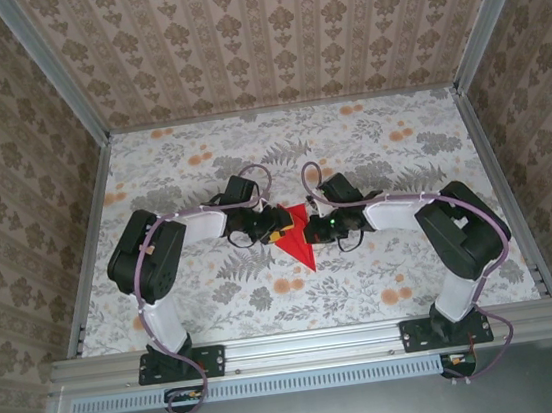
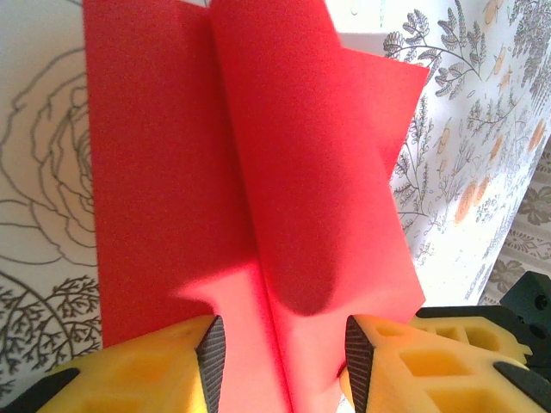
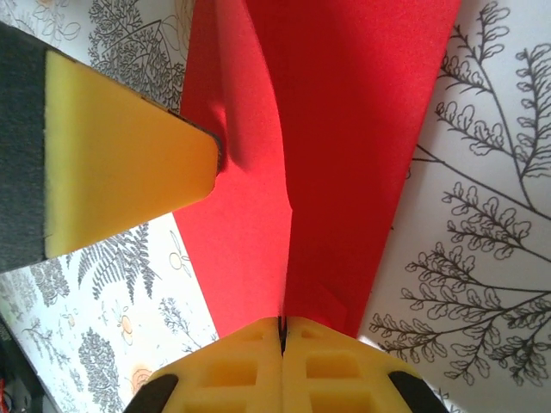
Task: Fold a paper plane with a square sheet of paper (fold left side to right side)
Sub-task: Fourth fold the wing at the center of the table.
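Crease of red paper [image 3: 344,129] in closed right tool [image 3: 281,327], plain at right wrist; left tool [image 2: 284,353] agape astride.

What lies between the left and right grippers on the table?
The creased red paper, seen in the top view; the right gripper is shut on it.

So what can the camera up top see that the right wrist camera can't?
Top view: both whole arms, the left arm and the right arm, bolted at the near edge of the table, with patterned walls around it.
Right wrist view: up close, the right gripper pinched shut on the crease of the red paper, and a yellow finger of the left gripper touching the sheet.
Both: the folded red paper lying on the flowery table between the two grippers.
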`<state>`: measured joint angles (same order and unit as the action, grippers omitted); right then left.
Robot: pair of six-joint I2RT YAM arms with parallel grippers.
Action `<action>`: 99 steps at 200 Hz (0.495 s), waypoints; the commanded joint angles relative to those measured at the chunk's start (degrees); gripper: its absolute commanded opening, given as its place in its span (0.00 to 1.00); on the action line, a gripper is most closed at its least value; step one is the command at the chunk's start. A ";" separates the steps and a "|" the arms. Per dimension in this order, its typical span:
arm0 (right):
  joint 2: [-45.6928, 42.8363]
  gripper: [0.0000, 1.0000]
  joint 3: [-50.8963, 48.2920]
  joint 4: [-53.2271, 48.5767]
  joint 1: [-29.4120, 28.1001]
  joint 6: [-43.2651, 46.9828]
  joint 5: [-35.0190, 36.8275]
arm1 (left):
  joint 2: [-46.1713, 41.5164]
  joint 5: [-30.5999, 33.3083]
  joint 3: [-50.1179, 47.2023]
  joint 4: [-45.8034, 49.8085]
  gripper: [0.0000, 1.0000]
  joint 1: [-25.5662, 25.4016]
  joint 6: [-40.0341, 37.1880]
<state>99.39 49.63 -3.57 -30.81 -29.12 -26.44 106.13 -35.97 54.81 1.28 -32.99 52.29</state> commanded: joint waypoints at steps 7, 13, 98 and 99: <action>1.50 0.06 2.14 -3.27 0.13 1.77 2.32 | 1.28 1.01 0.39 3.15 0.44 -0.14 -0.70; 1.59 0.06 2.10 -3.36 0.13 1.87 2.50 | 1.30 1.00 0.30 3.12 0.44 -0.14 -0.71; 2.72 0.06 2.62 -4.10 0.13 2.04 3.76 | 1.30 1.00 0.30 3.12 0.45 -0.14 -0.70; 2.77 0.06 2.65 -4.17 0.13 2.05 3.76 | 1.29 1.03 0.30 3.12 0.45 -0.14 -0.70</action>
<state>101.12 50.63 -5.67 -30.81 -28.25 -24.08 106.13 -35.97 54.81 1.26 -32.99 52.29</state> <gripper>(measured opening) 0.060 0.444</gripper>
